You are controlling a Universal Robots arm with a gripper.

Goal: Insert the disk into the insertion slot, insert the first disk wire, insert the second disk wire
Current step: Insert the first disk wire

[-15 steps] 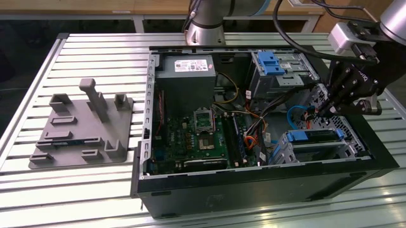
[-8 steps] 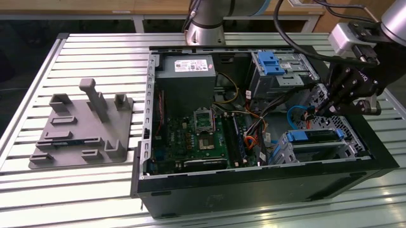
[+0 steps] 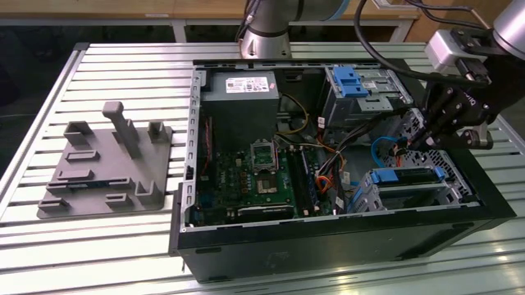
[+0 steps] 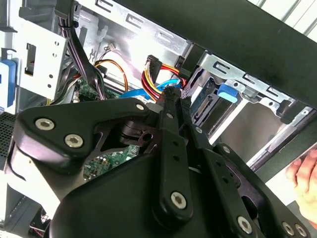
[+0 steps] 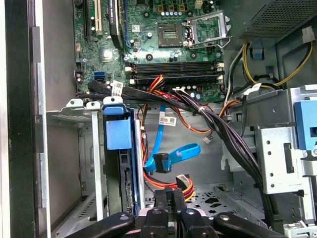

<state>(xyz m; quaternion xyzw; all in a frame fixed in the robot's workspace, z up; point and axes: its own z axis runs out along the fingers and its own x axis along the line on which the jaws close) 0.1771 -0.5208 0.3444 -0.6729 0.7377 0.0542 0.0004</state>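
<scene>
The case [image 3: 328, 246] lies open on the slatted table [image 3: 123, 61], and the arm reaches down into its right end as the exterior view shows it. The disk [image 3: 406, 176] already sits in the slot [image 3: 410, 198], the grey perforated cage in the near right corner. From above the disk looks like a dark slab capped with bright blue plastic at both ends. In the first wrist view the disk [image 5: 126, 173] is seen edge-on: a thin dark body with its connector strip facing the open bay, a square blue tab over it, and the slot's [image 5: 91, 163] sheet-metal walls close on either side.

The gripper [image 3: 412, 144] hangs just beyond the cage, over the loose wires. In both wrist views its fingers are nearly closed [image 4: 172, 91] [image 5: 172, 194], most likely on something thin that I cannot make out. Just past the tips lies the red, yellow and black power plug [image 5: 183, 180], and a blue cable [image 5: 173, 153] curls beside it, its black end hanging free of the disk.
</scene>
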